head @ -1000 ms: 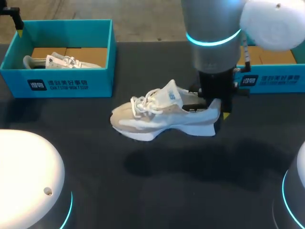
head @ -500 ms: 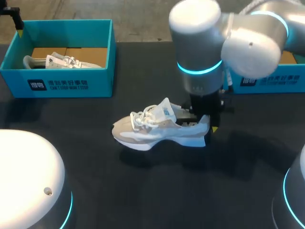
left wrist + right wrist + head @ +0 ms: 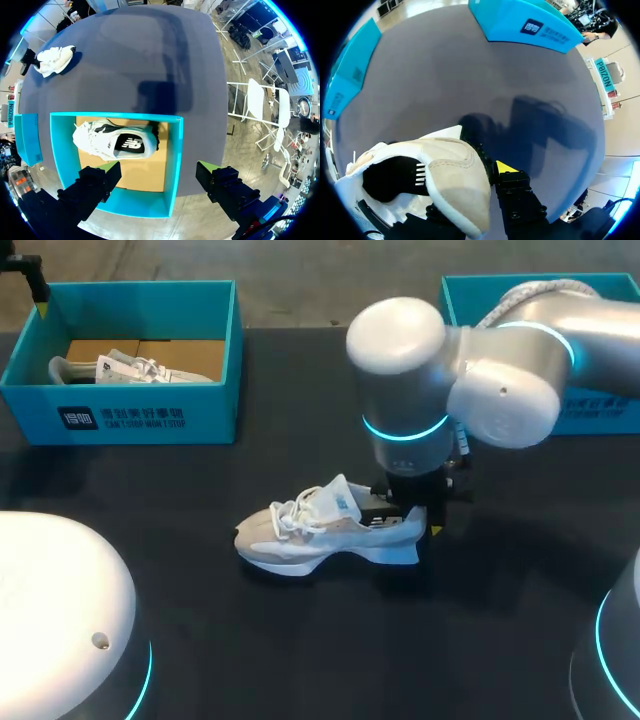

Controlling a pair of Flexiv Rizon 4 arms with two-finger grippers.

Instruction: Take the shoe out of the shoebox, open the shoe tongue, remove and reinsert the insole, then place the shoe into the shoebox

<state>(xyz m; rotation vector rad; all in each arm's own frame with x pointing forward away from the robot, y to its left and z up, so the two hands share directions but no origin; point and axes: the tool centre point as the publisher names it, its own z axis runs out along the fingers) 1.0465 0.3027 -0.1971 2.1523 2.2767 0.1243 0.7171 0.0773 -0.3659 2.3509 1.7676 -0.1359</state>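
Being pinched at heel collar by right gripper [image 3: 408, 510], closed on it, beige-and-white lace-up sneaker [image 3: 320, 535] is held low, well apart from teal cardboard shoebox [image 3: 140, 420]. Empty left gripper [image 3: 157, 170] is spread wide above that shoebox. Sneaker is judged light, upper soft; stiff heel is best gripped.

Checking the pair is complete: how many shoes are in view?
2. One shoe is mid-table, heel in the right gripper; the other shoe lies in the left box. The right arm hides much of the right box, so another may be there.
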